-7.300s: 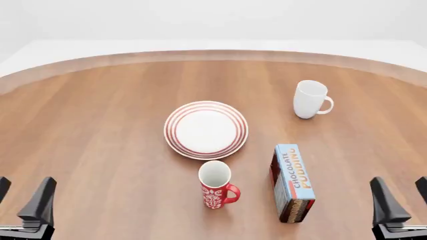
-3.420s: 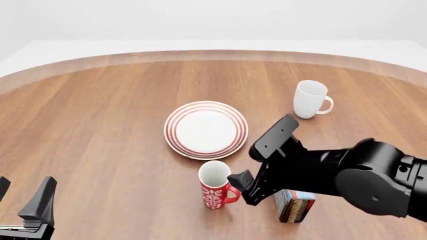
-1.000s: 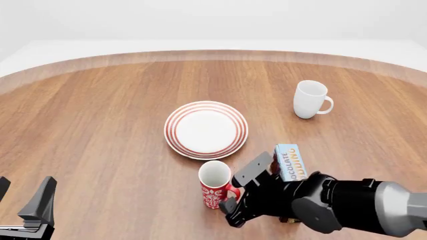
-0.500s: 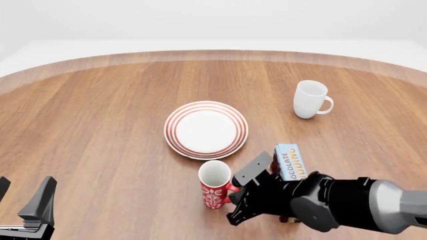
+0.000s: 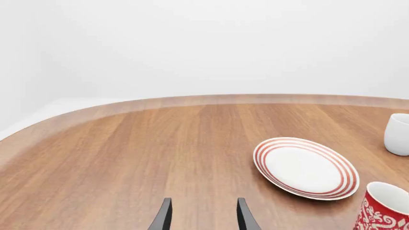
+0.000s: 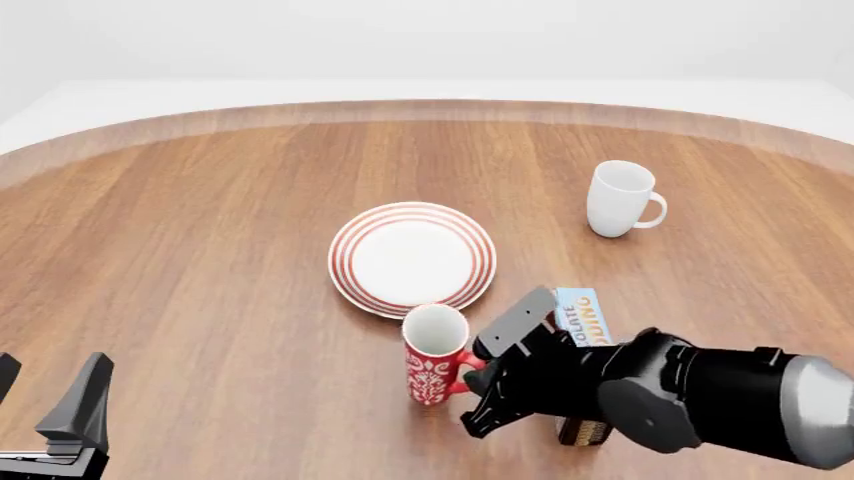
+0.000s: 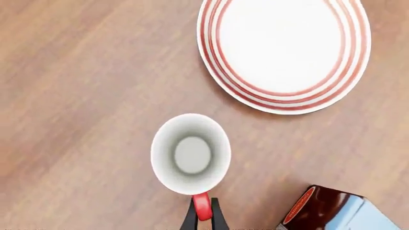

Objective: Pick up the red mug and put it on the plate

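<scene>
The red mug (image 6: 434, 358), with a white floral pattern and white inside, stands upright just in front of the plate (image 6: 347, 262), on the side nearer the arms. My right gripper (image 6: 467, 378) is shut on the mug's red handle. In the right wrist view the two fingers pinch the handle (image 7: 202, 209) below the mug's rim (image 7: 190, 153). The plate (image 7: 214, 72) lies beyond the mug with nothing on it. My left gripper (image 6: 60, 430) is open and empty at the near left; its view (image 5: 203, 219) shows the plate (image 5: 263, 154) and the mug (image 5: 384, 210).
A plain white mug (image 6: 621, 198) stands at the far right, also in the left wrist view (image 5: 397, 134). A chocolate pudding box (image 6: 582, 318) lies right of the red mug, partly under my right arm, and shows in the right wrist view (image 7: 332, 211).
</scene>
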### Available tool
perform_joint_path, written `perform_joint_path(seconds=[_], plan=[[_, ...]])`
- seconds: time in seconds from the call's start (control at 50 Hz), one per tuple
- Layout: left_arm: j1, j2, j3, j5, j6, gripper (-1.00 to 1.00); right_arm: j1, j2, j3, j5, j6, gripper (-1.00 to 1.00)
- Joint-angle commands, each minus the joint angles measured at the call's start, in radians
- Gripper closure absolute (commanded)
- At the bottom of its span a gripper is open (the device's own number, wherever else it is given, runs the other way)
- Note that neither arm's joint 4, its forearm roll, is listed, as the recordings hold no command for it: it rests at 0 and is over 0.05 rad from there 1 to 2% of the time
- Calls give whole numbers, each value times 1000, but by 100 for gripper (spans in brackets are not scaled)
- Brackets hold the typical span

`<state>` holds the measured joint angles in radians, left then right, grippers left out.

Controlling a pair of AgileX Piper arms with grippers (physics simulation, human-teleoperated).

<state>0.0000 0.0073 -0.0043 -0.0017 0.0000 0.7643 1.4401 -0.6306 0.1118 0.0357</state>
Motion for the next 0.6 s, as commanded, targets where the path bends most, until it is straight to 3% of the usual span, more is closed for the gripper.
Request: perform_joint_path(seconds=[0.02,0.28,0.6], plan=[[0,0,0,0,0,-100,-12,-80,-27,65,-17,100],[0,0,0,0,0,-100,-46,-168,-74,159,-64,100],[0,0,0,0,0,-100,-96,-175,-88,144,-98,100]])
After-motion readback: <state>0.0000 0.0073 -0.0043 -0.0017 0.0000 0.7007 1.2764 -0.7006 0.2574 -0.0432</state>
